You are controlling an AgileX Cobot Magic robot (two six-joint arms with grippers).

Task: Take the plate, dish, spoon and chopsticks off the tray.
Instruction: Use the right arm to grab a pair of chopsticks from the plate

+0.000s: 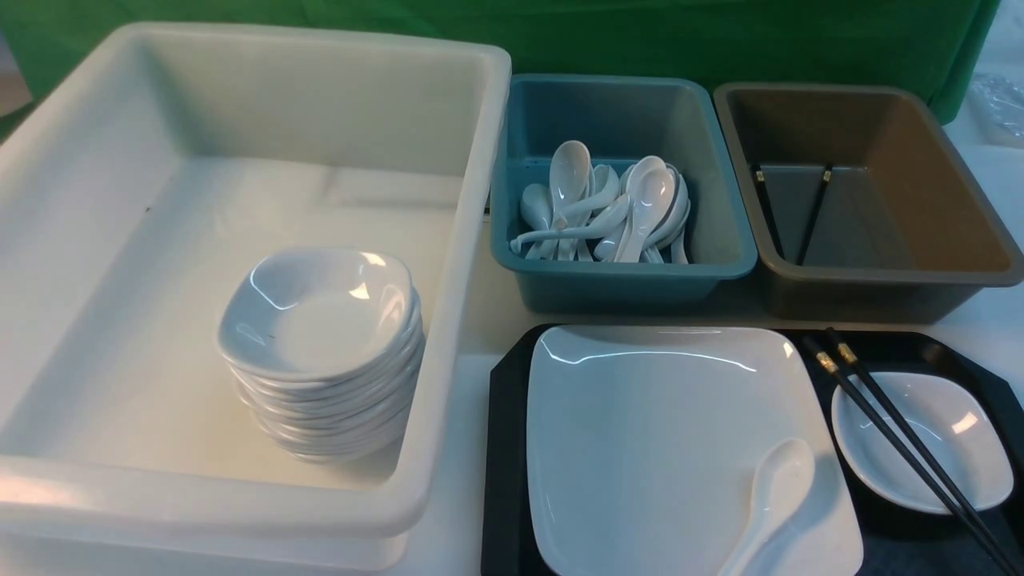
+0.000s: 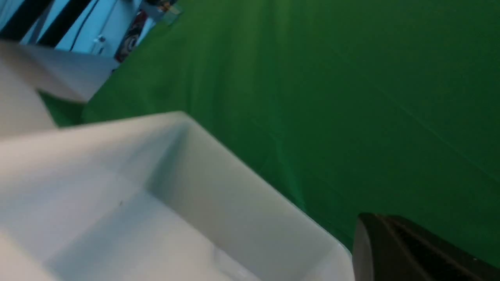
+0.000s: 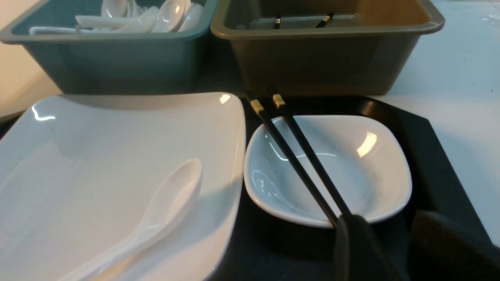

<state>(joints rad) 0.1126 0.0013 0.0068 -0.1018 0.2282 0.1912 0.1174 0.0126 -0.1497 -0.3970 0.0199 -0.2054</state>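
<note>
Two chopsticks (image 1: 902,436) — across the dish (image 1: 964,464).

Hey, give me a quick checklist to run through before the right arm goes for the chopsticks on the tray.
1. Chopsticks lie side by side across the dish: ok.
2. Right tool open, at their thin ends: ok.
3. Both sticks sit between its fingers: cannot tell, they vanish behind one finger.
4. Spoon rests on the plate, apart from the chopsticks: ok.
5. Brown bin has room, with only one other pair inside: ok.
6. Dish sits flat on the tray: ok.
</note>
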